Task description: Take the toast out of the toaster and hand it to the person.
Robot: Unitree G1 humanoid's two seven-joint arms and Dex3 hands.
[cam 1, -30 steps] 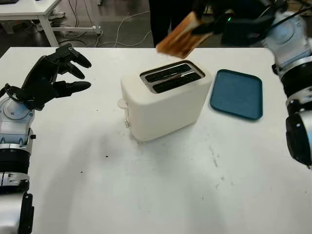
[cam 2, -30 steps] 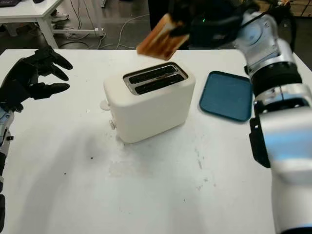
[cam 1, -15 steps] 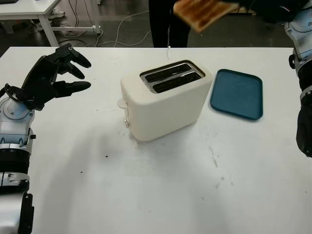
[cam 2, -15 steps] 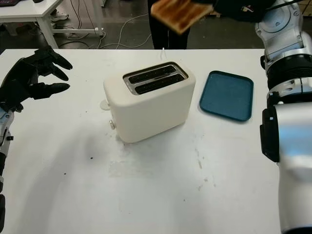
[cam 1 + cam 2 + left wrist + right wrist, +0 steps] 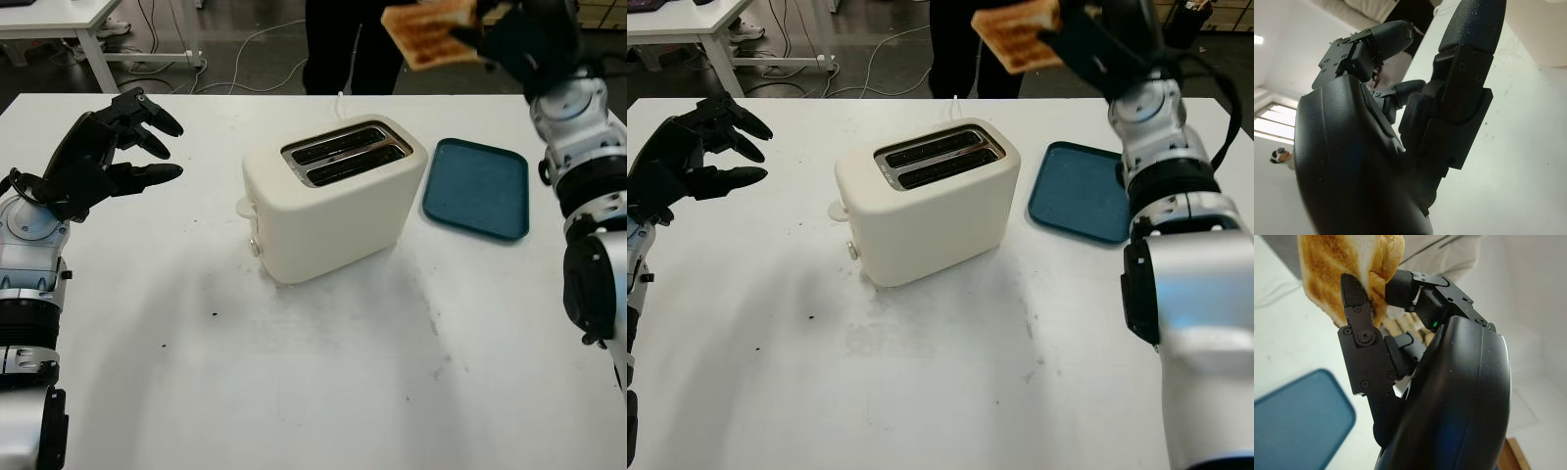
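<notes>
the toast (image 5: 431, 33) is up in the air past the far edge of the bench (image 5: 323, 372), browned face showing, pinched at one edge by the fingers (image 5: 1359, 318) of the right hand (image 5: 519, 39). in the right wrist view 1 finger presses the toasted face and another backs the crust side, so the slice is clamped between them. the slice juts out from those fingers toward the person (image 5: 338, 44) in dark trousers standing just beyond the far edge.

below the fingers and nearer the robot sits the cream toaster (image 5: 333, 196), its 2 slots facing up, set at a slant near the middle of the bench. a white cord (image 5: 342, 98) runs from behind it to the far edge. to the outer side of the toaster, beneath the right forearm, a blue tray (image 5: 477, 188) lies flat on the bench, apart from the toaster and close to the far edge.

the left hand (image 5: 103, 152) hangs above the left part of the bench, well apart from the toaster, holding nothing, fingers loosely open.

the whole near half of the bench in front of the toaster is bare white surface with a few small dark specks (image 5: 215, 314). beyond the bench, another white table (image 5: 59, 24) and floor cables (image 5: 167, 49) stand at the far left.
</notes>
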